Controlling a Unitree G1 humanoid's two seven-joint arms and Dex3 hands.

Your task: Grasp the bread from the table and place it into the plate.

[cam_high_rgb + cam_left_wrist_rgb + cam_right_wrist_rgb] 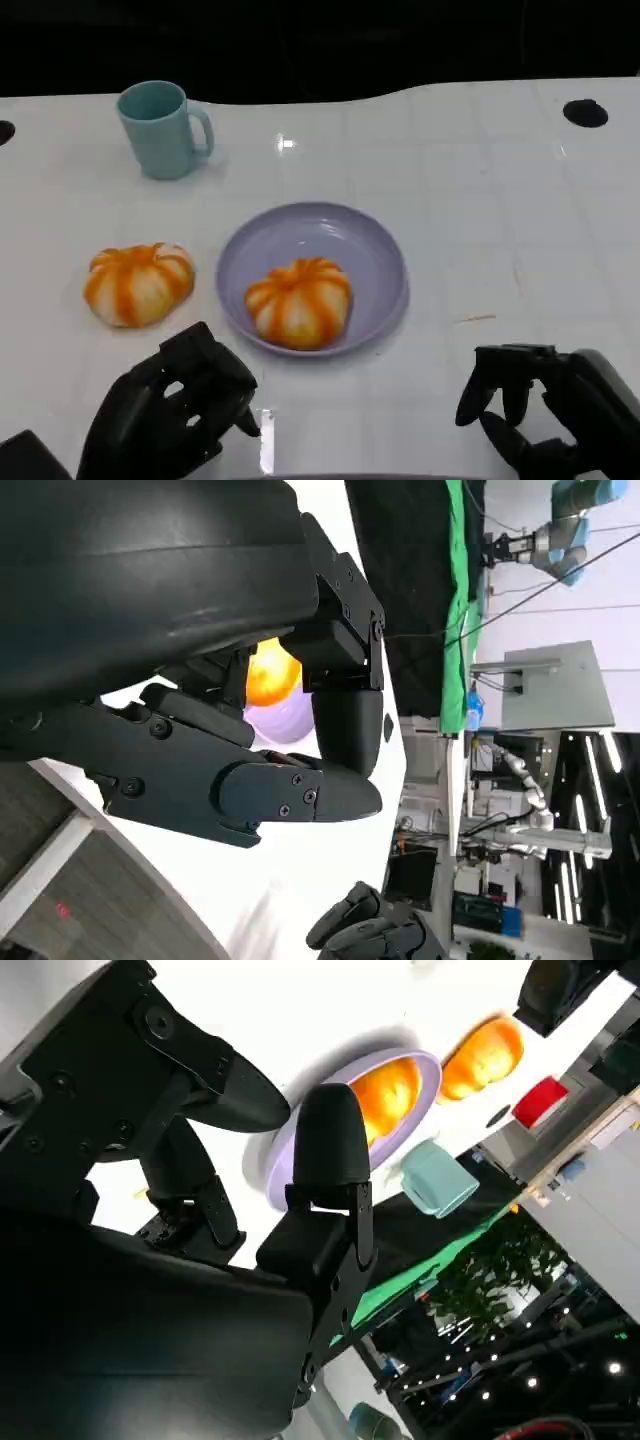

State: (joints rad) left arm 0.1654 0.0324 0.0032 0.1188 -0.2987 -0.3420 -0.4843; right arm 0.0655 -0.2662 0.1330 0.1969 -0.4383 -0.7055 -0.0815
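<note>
— Head view first: what are the hands doing?

— The left hand (170,415) is held up above the near edge of the table (480,200), fingers curled loosely with nothing between them that I can see; whether it counts as closed I cannot tell. The right hand (545,410) is at the near right, fingers nearly closed and pointing roughly level, holding nothing.

— And the bread?

— Two pieces. One orange-striped bun (299,302) already lies inside the lavender plate (385,250), toward its near left side. The second bun (138,283) rests on the table just beside the plate's left rim, not touching it, and a little beyond the left hand.

— So is the job done?

— Half, by my reading. If one bun was the whole task, it is finished and both hands are clear. If both belong in the plate, the left bun remains: the left hand is nearest and would need to reach forward, grasp it and carry it right over the rim.

— Anything in the way?

— A teal mug (160,128) stands well apart at the far left, out of that path.
</note>
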